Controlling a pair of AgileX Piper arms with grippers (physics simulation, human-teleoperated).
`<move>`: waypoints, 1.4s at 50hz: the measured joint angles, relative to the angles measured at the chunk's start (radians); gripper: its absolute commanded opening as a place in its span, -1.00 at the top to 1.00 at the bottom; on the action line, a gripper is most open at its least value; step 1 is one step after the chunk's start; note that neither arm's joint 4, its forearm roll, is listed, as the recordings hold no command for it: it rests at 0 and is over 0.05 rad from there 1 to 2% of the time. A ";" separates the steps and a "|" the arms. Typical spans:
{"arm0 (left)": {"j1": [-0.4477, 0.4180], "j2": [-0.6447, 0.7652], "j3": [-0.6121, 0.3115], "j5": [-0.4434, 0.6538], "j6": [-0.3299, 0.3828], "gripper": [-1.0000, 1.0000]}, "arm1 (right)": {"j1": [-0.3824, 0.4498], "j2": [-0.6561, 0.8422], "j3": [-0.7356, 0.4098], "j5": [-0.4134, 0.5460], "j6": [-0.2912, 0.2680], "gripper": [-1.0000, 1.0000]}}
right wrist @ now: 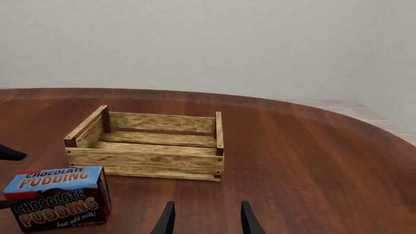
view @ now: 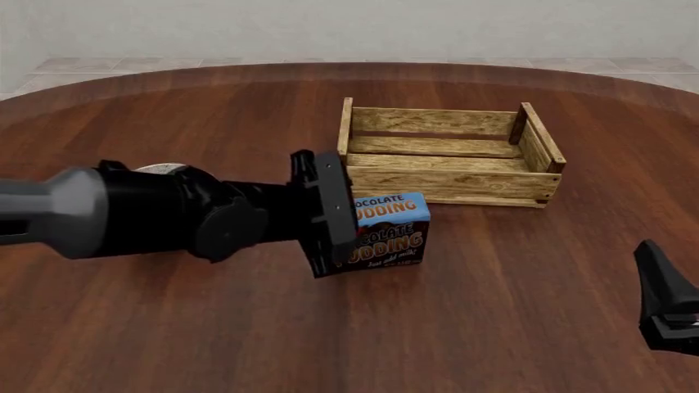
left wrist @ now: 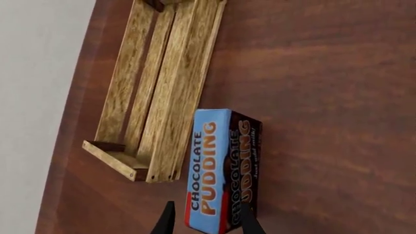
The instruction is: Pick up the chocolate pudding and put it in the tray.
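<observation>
The chocolate pudding (view: 391,232) is a small dark brown box with a light blue top band. It stands on the table just in front of the tray's near left corner. The tray (view: 446,185) is a shallow light-wood slatted crate and holds nothing. My left gripper (view: 340,233) is open, and its fingers straddle the left end of the box. In the left wrist view a gap shows between one fingertip (left wrist: 167,219) and the pudding (left wrist: 217,161). My right gripper (view: 660,286) is open and empty, low at the right. In its own view the right gripper (right wrist: 206,219) faces the tray (right wrist: 149,163) and the pudding (right wrist: 58,197).
The round dark wood table (view: 525,327) curves away behind the tray, and its edge (left wrist: 71,112) runs close beside the tray in the left wrist view. A small pale patch (view: 164,169) peeks out behind my left arm, mostly hidden.
</observation>
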 measured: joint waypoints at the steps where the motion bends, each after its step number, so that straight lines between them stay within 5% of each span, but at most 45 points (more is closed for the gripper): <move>1: 0.000 0.002 -0.001 -0.001 0.000 -1.00 | 0.000 0.001 0.000 0.000 0.000 -1.00; 70: 0.026 0.091 -0.041 -0.046 -0.014 -1.00 | -0.010 0.019 -0.010 -0.004 0.008 -1.00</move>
